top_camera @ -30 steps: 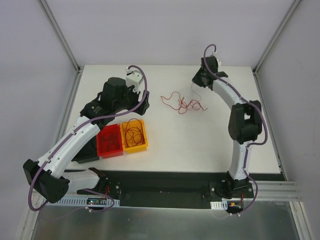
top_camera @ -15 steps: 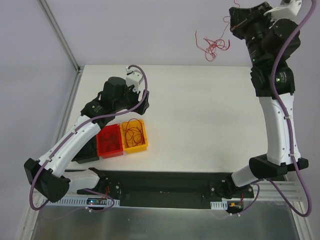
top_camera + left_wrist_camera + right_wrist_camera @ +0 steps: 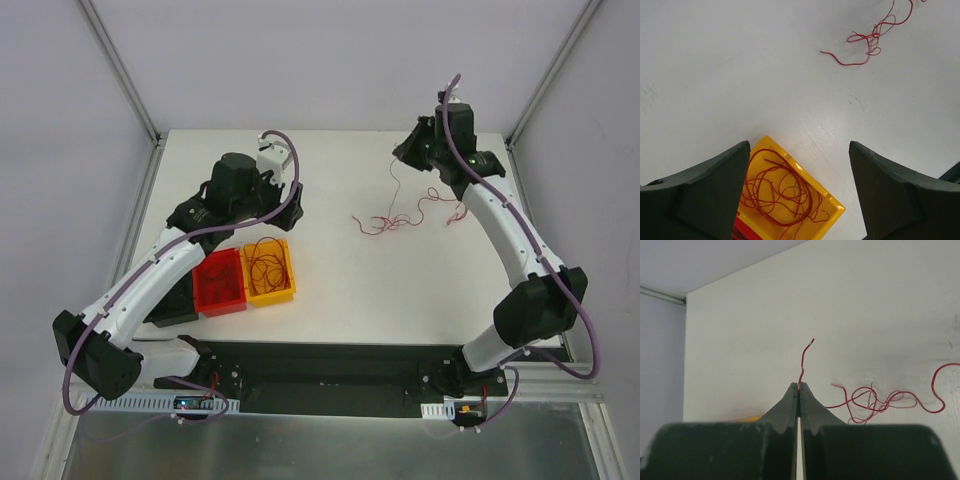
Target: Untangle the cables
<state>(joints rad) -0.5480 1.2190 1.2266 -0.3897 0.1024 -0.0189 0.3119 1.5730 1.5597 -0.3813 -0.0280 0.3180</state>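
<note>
Overhead view looks steeply down on the flat white counter [image 3: 400,290]; both wrist views sit low, sharing thin red cables [image 3: 874,36], at two o'clock in the left and four o'clock in the right.

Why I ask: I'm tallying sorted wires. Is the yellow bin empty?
No, the yellow bin holds a loose coil of red cables.

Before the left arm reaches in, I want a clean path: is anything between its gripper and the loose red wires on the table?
Nothing visible. Only bare table lies between the open left gripper, by the yellow bin, and the red wires. The right gripper pinches one strand of them.
</note>
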